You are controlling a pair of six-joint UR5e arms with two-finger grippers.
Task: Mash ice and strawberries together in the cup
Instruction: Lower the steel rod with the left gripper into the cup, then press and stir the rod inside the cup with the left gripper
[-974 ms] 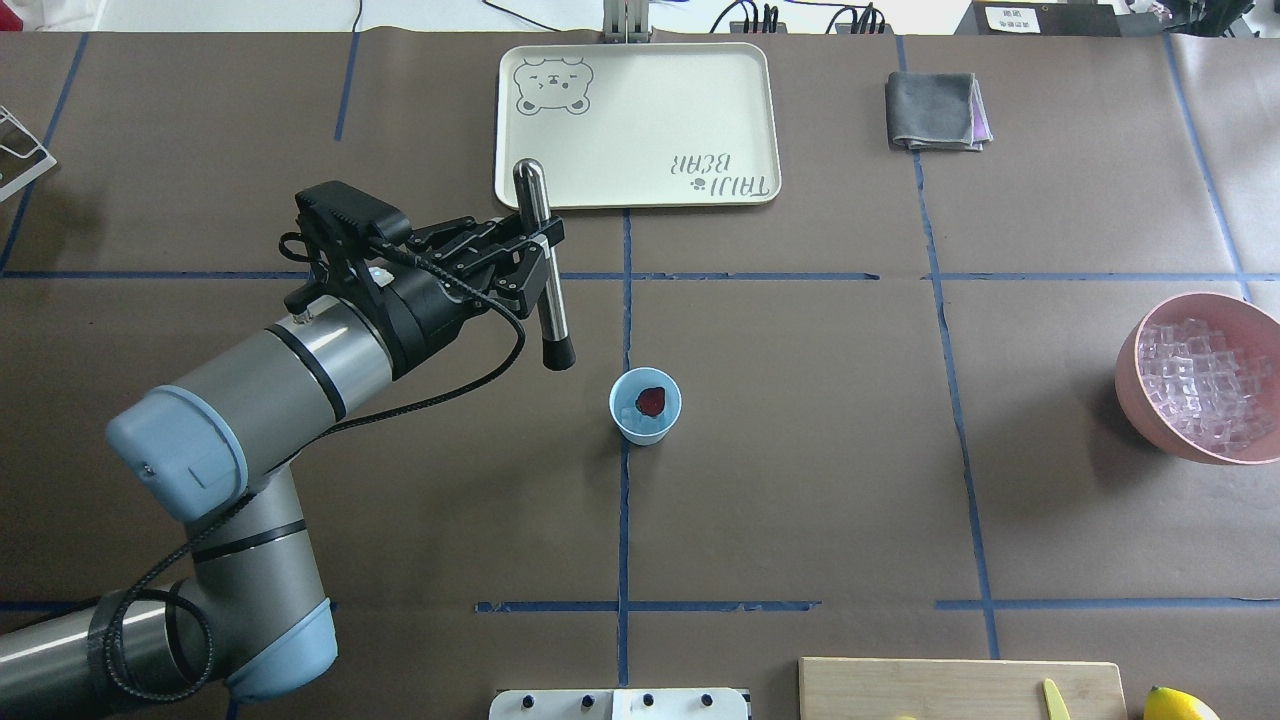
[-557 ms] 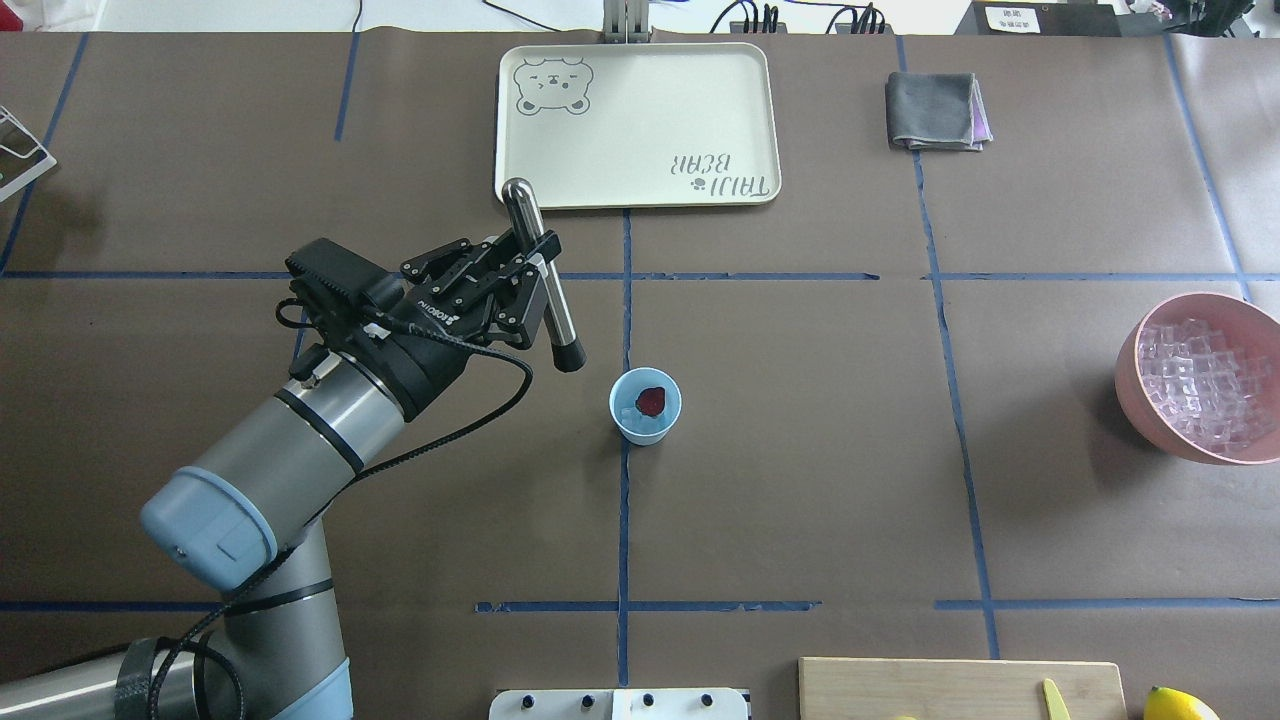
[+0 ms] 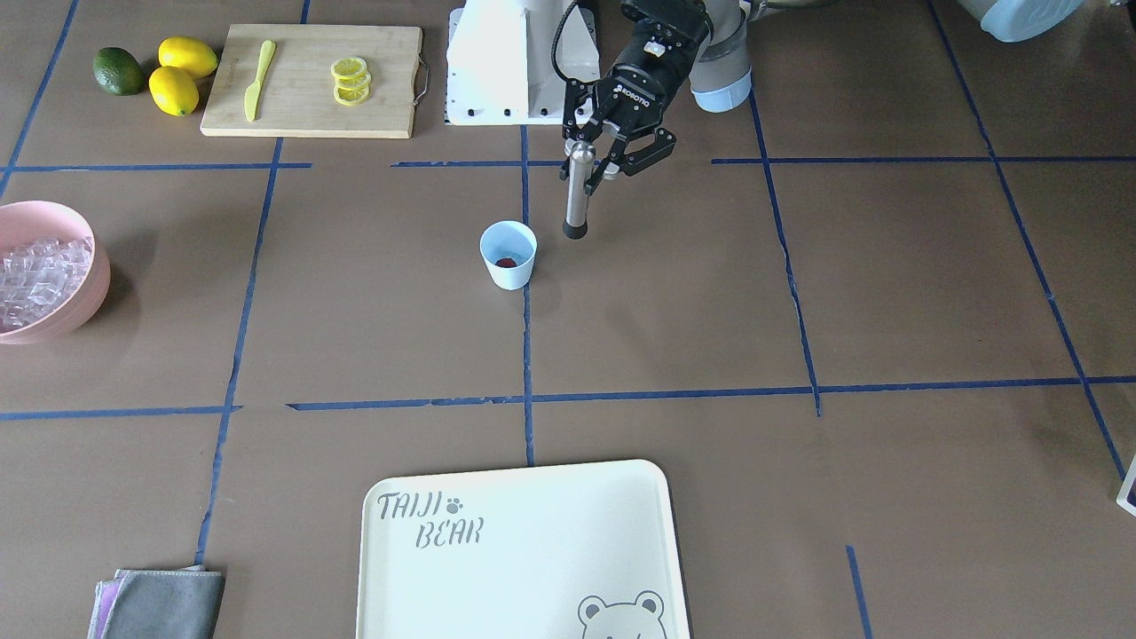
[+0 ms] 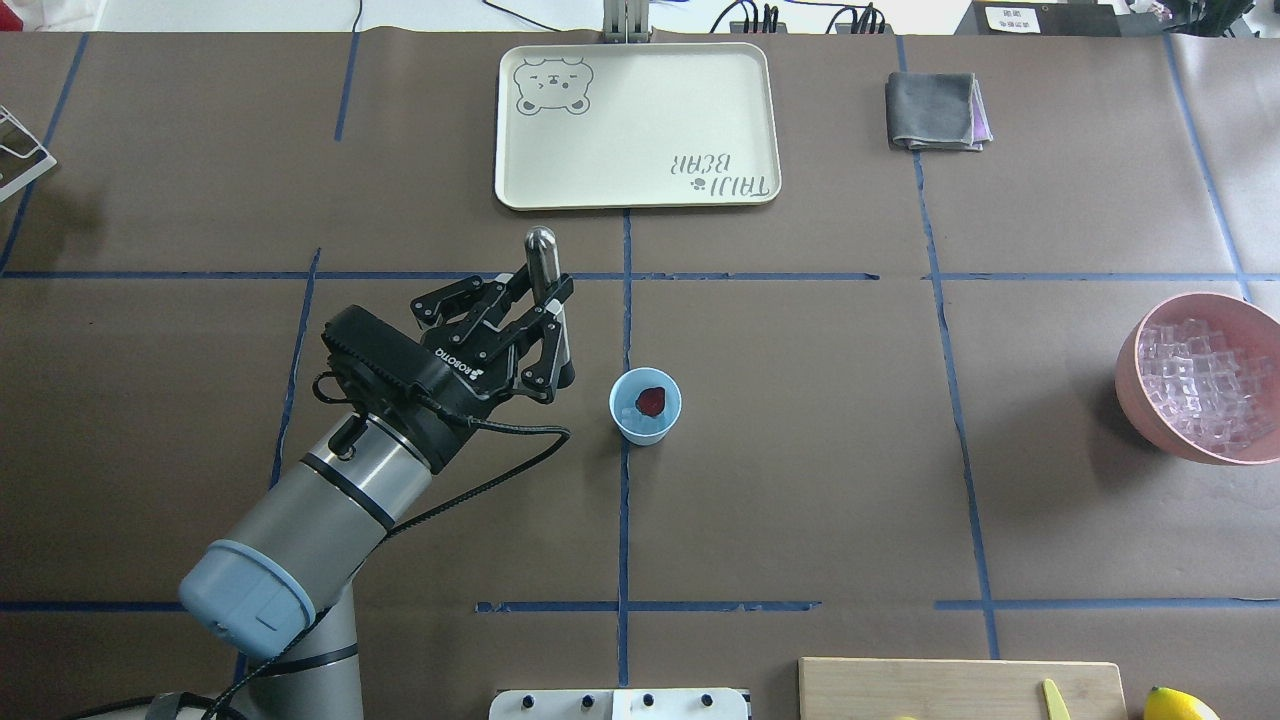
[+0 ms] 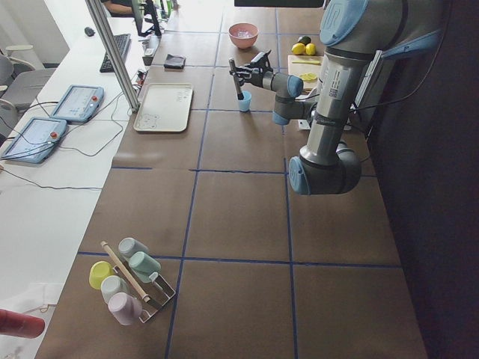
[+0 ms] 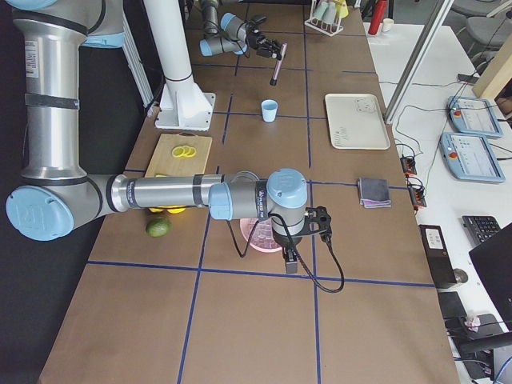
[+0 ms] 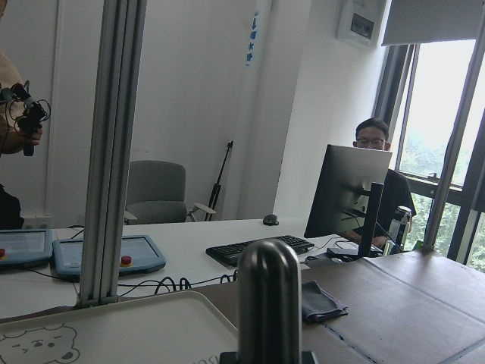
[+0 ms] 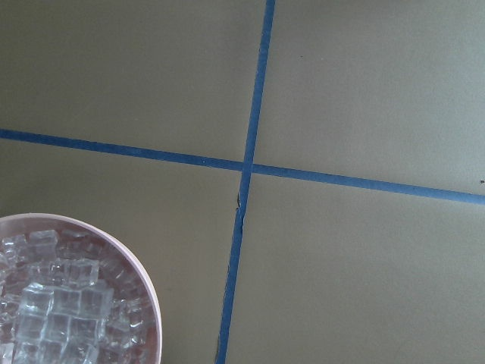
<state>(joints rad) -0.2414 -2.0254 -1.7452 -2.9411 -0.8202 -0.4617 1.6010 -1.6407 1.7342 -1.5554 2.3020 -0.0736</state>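
Left gripper [image 4: 549,318] is holding the metal muddler [image 4: 541,262] mid-shaft, jaws closed on it, rod near upright with the black tip down, hanging just beside the cup [image 4: 645,405] on the robot's left side and not over the mouth yet. The cup is standing unheld on the counter [image 4: 800,450] at the blue tape line, the strawberry [image 4: 651,401] lying inside on some pale bits. Most of the ice [image 4: 1195,385] is sitting in the pink bowl [image 4: 1138,405], well apart. Right gripper [image 6: 291,262] is hovering by that bowl, and its jaws are open. To do this well: get the tip clear above the rim, centre it over the berry, then come straight down. Tip height against the rim is hard to judge here. Probably press gently and vertically, since a side push is likely tipping or sliding that light cup.
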